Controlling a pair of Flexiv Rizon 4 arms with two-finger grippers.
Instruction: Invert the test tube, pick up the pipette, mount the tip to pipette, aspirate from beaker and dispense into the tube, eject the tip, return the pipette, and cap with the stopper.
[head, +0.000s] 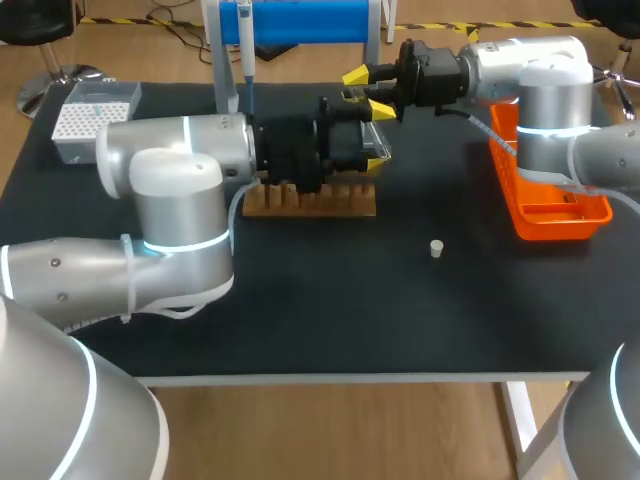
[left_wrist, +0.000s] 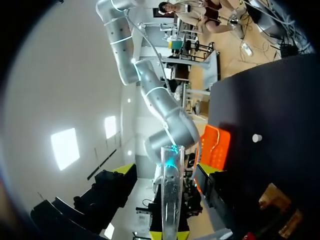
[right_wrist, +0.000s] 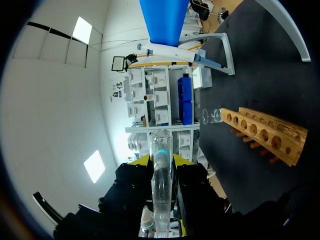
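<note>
Clear test tube (rim open), clamped in right jaws, left jaws wide.

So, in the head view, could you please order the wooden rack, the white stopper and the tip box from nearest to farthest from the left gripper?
From the left gripper:
1. wooden rack, right next to it.
2. white stopper, to its right, toward the front.
3. tip box, far-left corner.

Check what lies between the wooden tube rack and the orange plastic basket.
One small white stopper on the otherwise bare black table, shown in the head view.
</note>
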